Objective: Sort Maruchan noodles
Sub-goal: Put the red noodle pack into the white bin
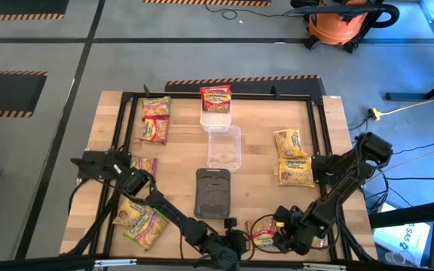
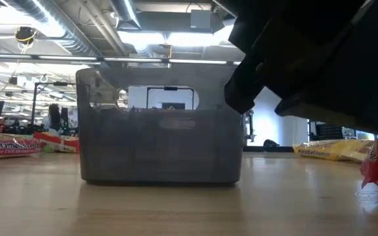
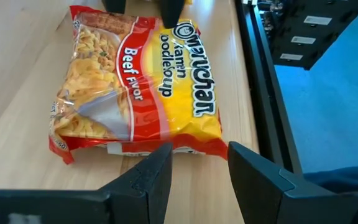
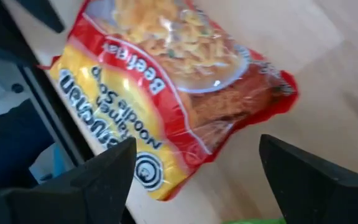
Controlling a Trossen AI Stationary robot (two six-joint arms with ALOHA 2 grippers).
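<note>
A red-and-yellow Beef Flavor Maruchan packet (image 1: 263,235) lies flat on the table near its near edge, between my two grippers. My left gripper (image 3: 197,163) is open, its fingertips at one short edge of the packet (image 3: 135,87). My right gripper (image 4: 194,171) is open wide above the packet's (image 4: 179,93) other end. Another red packet (image 1: 215,98) rests in the white tray (image 1: 215,119). Red-and-yellow packets (image 1: 155,118) lie far left, yellow ones (image 1: 293,158) on the right, and more packets (image 1: 140,218) near left. My left gripper has its open fingertips (image 3: 157,163) level at the packet's short edge (image 3: 166,149); I cannot tell whether they touch it. My right gripper's fingers (image 3: 169,12) stand over the opposite end from above; whether they touch cannot be told. The packet lies flat.
A clear tray (image 1: 224,147) and a dark tray (image 1: 213,193) stand in a row at the table's middle in front of the white one. The dark tray (image 2: 159,134) fills the middle of the low view. A black frame (image 1: 319,135) rings the table, with bare wood around the trays.
</note>
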